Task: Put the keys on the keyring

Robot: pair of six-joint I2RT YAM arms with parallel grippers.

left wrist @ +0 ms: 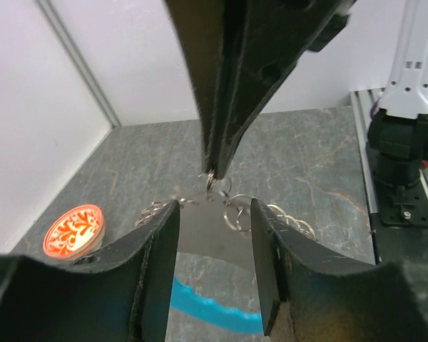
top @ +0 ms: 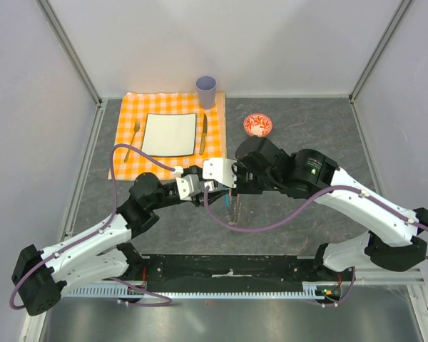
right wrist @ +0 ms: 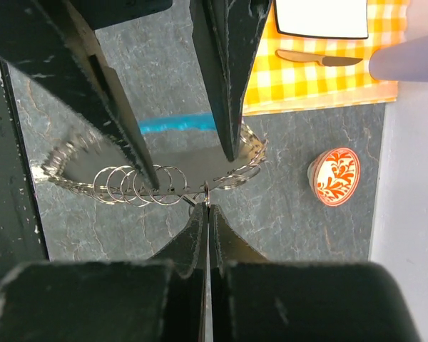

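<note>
Mid-threading step, both arms meet over the middle of the tabletop (left wrist: 307, 164). Right hand (right wrist: 207, 210) is fully closed, tips pinched on a small ring (left wrist: 210, 187) that sits right at the keyring (right wrist: 139, 185) chain. Left hand (left wrist: 214, 206) is part open, one finger on each side of the chain run, links trailing out past both fingers. Can't tell whether those fingers are spreading the loop from inside or just straddling it. Keyring is up at the two hands. In the overhead view part of it dangles below them, and its blue segment (left wrist: 207, 310) shows under the left hand. Key itself: can't make it out in any view. No black head visible, so it's either hidden in the right pinch or out of sight. My read is that the ring gets worked onto the loop here, nothing visibly joined yet. Next move needs a very fine alignment: left hand closes on the keyring, then right opens and lets go. Risk: the ring slips out of the pinch, or the chain swings off line.
</note>
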